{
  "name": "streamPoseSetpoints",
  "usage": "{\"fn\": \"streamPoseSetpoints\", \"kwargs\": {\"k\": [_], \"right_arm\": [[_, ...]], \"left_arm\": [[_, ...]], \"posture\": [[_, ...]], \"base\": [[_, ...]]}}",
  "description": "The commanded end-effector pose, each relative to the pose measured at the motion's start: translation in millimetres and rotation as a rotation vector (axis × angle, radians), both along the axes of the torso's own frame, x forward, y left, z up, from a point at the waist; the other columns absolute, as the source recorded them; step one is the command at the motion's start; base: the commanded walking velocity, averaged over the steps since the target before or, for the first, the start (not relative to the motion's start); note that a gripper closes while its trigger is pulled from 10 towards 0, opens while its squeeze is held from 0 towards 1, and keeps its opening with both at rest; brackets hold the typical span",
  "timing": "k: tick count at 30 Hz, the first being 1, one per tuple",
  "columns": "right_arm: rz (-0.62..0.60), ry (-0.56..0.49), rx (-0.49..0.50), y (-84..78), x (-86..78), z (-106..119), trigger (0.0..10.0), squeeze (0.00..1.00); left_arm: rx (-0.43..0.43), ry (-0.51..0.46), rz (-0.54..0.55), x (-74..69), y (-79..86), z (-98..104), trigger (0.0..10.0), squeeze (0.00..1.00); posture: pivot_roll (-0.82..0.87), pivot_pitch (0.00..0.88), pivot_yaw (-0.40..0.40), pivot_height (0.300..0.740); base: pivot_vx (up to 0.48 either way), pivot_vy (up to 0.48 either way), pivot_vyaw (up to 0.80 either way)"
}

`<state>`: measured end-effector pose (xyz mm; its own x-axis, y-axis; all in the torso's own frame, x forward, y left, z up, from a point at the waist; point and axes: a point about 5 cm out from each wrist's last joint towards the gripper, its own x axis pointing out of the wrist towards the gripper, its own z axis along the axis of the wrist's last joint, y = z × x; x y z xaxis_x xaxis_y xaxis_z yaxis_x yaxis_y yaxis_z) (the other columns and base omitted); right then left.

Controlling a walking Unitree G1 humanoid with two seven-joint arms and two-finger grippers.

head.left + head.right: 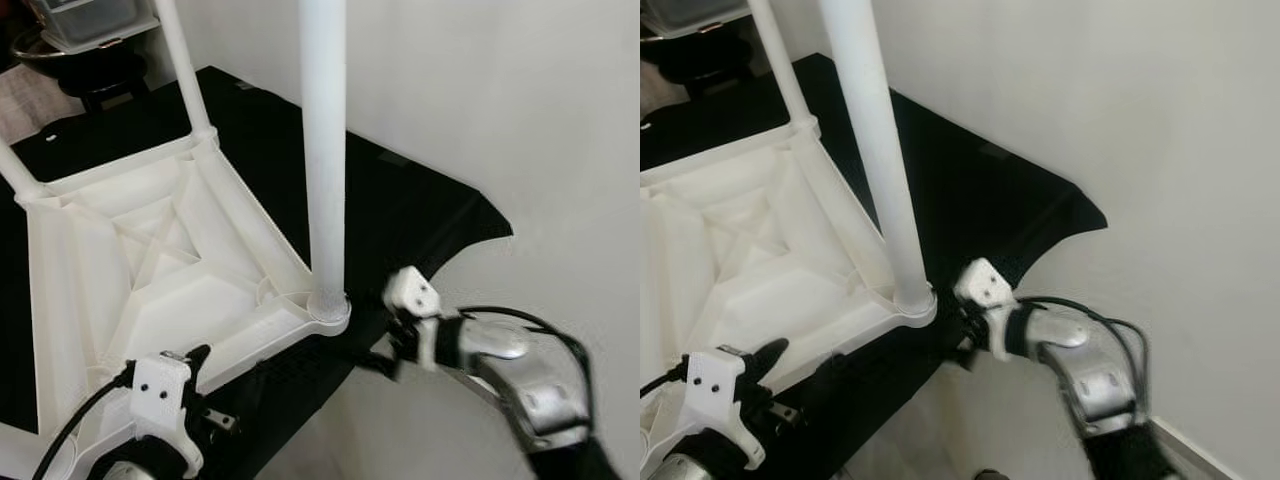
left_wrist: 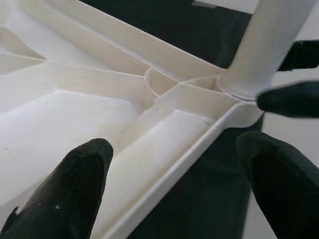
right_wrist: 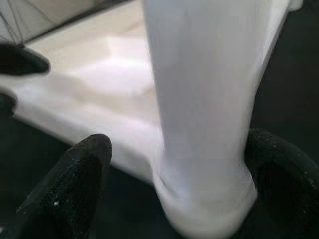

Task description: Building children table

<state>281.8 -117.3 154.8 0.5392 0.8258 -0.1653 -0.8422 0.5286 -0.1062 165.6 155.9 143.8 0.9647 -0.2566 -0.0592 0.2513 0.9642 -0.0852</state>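
A white plastic children's table top [image 1: 150, 270] lies upside down on a black cloth [image 1: 400, 210] spread over a work table, its ribbed underside facing up. A thick white leg [image 1: 324, 150] stands upright in the corner socket [image 1: 328, 305] of the table top, at the corner closest to the white wall [image 1: 520, 100]. A thinner white leg [image 1: 185, 65] rises from the far corner, and part of another leg [image 1: 15, 170] shows at the table top's left corner. The right claw [image 3: 174, 184] sits at the base of the thick leg, just beside the socket, its two black fingers [image 3: 70, 179] spread apart with one on each side of the leg; contact with the leg cannot be judged. The left claw [image 2: 179, 189] hovers over the near edge of the table top, open, its fingers [image 2: 75, 189] straddling the rim close to the same socket. A dark round object [image 1: 85, 65] and a clear box [image 1: 90, 20] sit beyond the table top's far edge.
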Motion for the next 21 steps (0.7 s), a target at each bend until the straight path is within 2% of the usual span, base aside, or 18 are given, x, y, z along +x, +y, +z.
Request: {"fn": "streamPoseSetpoints", "kwargs": {"k": [1, 7, 21], "right_arm": [[-0.006, 0.021, 0.006, 3.0, -4.5, -8.0, 10.0, 0.00], [0.023, 0.048, 0.007, 9.2, -15.0, -16.6, 10.0, 0.00], [-0.047, 0.020, 0.038, 12.4, -7.5, -13.8, 10.0, 0.00]], "left_arm": [[0.027, 0.043, 0.050, -1.0, 2.1, -6.1, 10.0, 0.00], [0.015, 0.084, 0.076, 0.3, -0.7, -10.4, 10.0, 0.00], [0.057, 0.079, 0.098, 9.0, -0.6, -10.2, 10.0, 0.00]], "posture": [[-0.04, 0.174, 0.024, 0.740], [-0.04, 0.177, 0.024, 0.740], [-0.03, 0.171, 0.035, 0.740]], "base": [[0.000, 0.000, 0.00], [0.000, 0.000, 0.00], [0.000, 0.000, 0.00]]}}
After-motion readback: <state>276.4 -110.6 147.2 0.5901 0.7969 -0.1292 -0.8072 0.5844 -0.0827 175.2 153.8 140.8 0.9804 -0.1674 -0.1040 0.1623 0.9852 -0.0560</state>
